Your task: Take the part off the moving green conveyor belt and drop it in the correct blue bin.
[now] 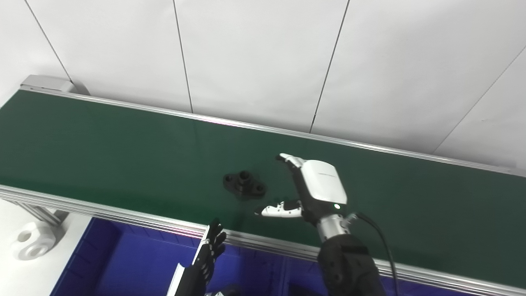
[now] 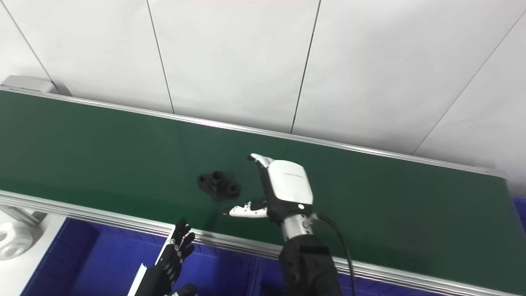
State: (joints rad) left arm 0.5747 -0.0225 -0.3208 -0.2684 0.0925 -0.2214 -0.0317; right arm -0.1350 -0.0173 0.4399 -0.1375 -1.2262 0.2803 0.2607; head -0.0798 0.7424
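Observation:
A small black part (image 1: 244,184) with a raised hub and two lobes lies on the green conveyor belt (image 1: 102,144), about midway between its front and back edges. My right hand (image 1: 312,189) hovers over the belt just right of the part, open, thumb and fingers spread toward it without touching. My left hand (image 1: 209,250) is low at the belt's front rail, above the blue bin (image 1: 123,259), fingers extended and holding nothing. The same part (image 2: 218,185) shows in the right eye view, with the right hand (image 2: 279,187) beside it.
The belt's aluminium front rail (image 1: 102,213) runs between the belt and the bins. A white part (image 1: 31,242) lies on the white surface at the lower left. More blue bin compartments (image 1: 279,275) sit below the rail. A white panelled wall stands behind the belt.

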